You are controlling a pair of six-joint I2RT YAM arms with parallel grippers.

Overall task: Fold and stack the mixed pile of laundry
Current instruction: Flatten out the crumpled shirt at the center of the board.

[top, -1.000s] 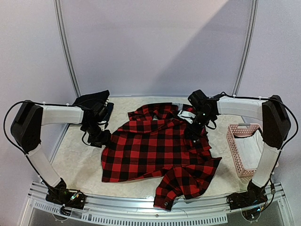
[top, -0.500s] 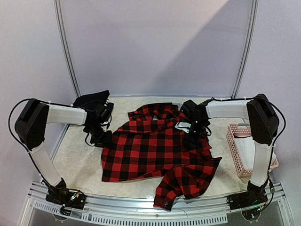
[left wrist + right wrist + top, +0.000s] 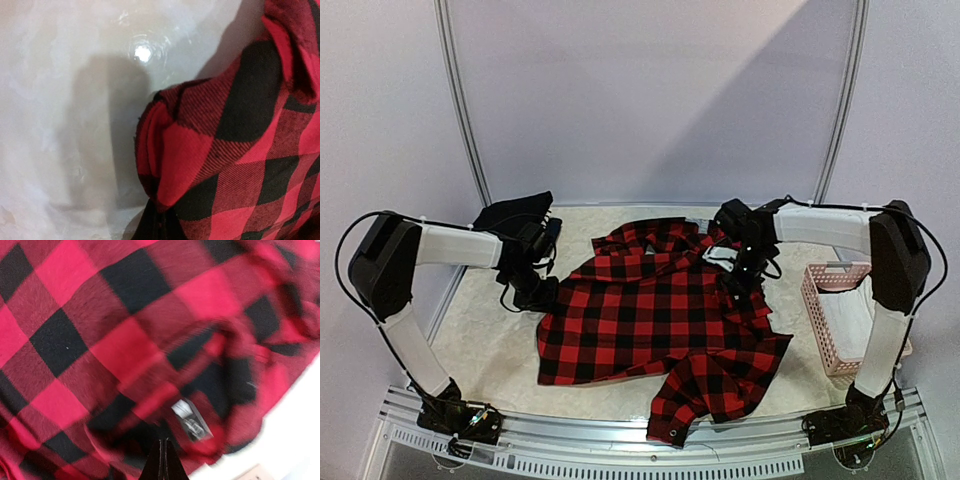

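Plaid shirt [image 3: 660,320] lying spread across worktop [image 3: 490,350]; left pincer [image 3: 536,293] clamping closed on its left edge; right pincer [image 3: 744,268] pinching closed on fabric near collar, basket [image 3: 823,322] standing at right

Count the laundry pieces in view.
3: plaid shirt spread mid-table; dark bundle at the far left corner, possibly several pieces; white fabric in the basket at right.

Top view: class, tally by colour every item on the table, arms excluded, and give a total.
Red-and-black: 1, plaid shirt
Black: 1, dark garment
Pink: 1, basket
White: 1, item inside basket
Total: 4
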